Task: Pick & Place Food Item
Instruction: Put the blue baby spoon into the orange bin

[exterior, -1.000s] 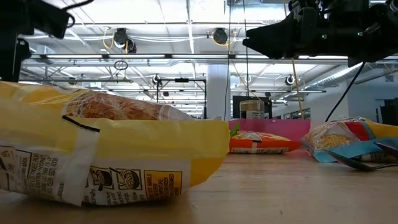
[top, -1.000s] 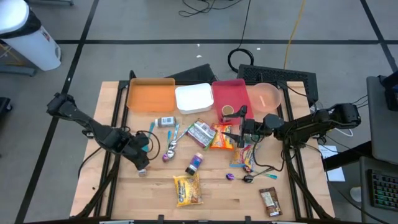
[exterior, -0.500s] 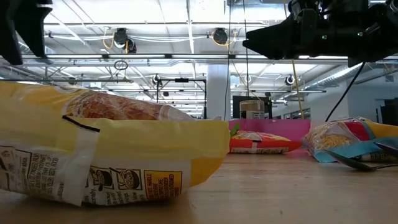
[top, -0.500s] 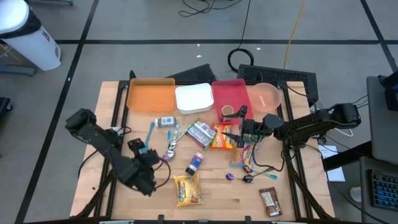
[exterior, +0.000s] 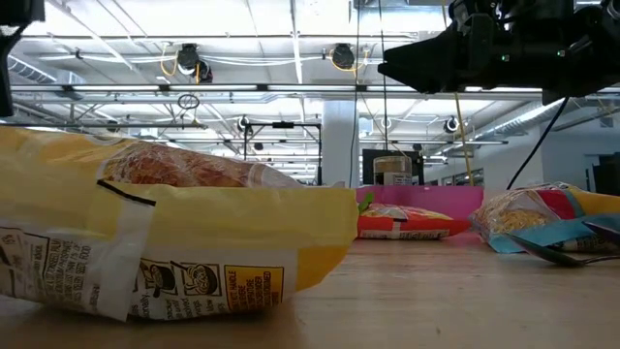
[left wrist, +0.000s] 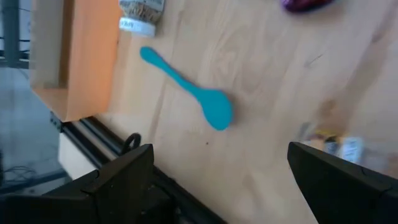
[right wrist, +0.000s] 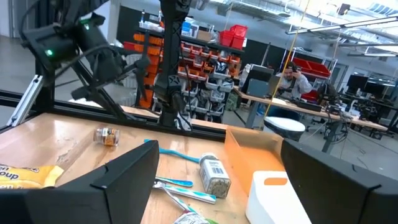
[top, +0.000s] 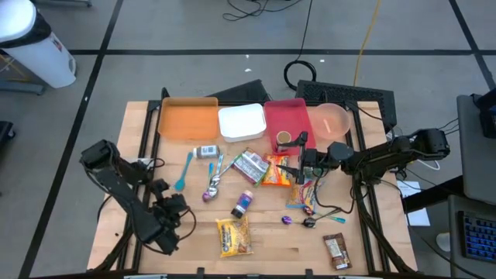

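Note:
A yellow snack bag (top: 234, 236) lies flat near the table's near edge and fills the low view's left (exterior: 165, 233). An orange packet (top: 275, 169), a grey-green packet (top: 249, 164), bright wrappers (top: 304, 194) and a brown bar (top: 335, 249) lie flat on the wood. My left gripper (top: 169, 195) hangs open above the near-left table, left of the yellow bag; its wrist view looks down on a teal spoon (left wrist: 189, 93). My right gripper (top: 301, 164) hovers open and level beside the orange packet, with nothing between its fingers (right wrist: 99, 180).
Along the far edge stand an orange tray (top: 188, 118), a white container (top: 242, 122), a red bin (top: 287, 124) and a pink bowl (top: 332, 120). A small jar (top: 207, 151), cutlery (top: 215, 180) and a purple bottle (top: 243, 203) lie mid-table. A person sits in the room beyond (right wrist: 291, 74).
My left gripper has stayed almost in place. Its wrist has turned, so the gripper now points back toward the far-left corner. Its fingers have stayed open. Nothing on the table has moved.

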### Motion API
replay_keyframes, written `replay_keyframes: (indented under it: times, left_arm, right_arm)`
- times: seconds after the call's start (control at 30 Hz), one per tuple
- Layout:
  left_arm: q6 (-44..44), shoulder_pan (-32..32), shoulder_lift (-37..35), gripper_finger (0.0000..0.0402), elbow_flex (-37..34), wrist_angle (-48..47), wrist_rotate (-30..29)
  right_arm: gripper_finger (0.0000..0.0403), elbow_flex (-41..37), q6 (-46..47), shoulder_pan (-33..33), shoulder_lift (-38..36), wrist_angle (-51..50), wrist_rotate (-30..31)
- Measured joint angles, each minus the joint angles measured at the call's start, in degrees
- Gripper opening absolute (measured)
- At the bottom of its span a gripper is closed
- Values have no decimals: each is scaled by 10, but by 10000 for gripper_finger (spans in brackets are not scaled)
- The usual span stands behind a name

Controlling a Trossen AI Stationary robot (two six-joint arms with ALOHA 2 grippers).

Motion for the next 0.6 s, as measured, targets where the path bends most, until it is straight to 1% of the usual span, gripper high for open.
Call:
replay_keyframes:
  times: [0.13,0.23,0.4,0.53,0.6]
  left_arm:
    - [0,0,0,379,-33,0,-1]
    - [-2,2,0,379,-57,4,-13]
    - [0,10,0,379,-98,31,-13]
    - [-14,13,0,379,-113,53,-11]
    - [-24,17,0,379,-114,65,-19]
  right_arm:
    - [329,0,-2,0,0,0,0]
    - [329,0,-2,0,0,0,0]
    - [329,0,-2,0,0,0,0]
    - [329,0,-1,0,0,-2,0]
    - [329,0,-1,0,0,-2,0]
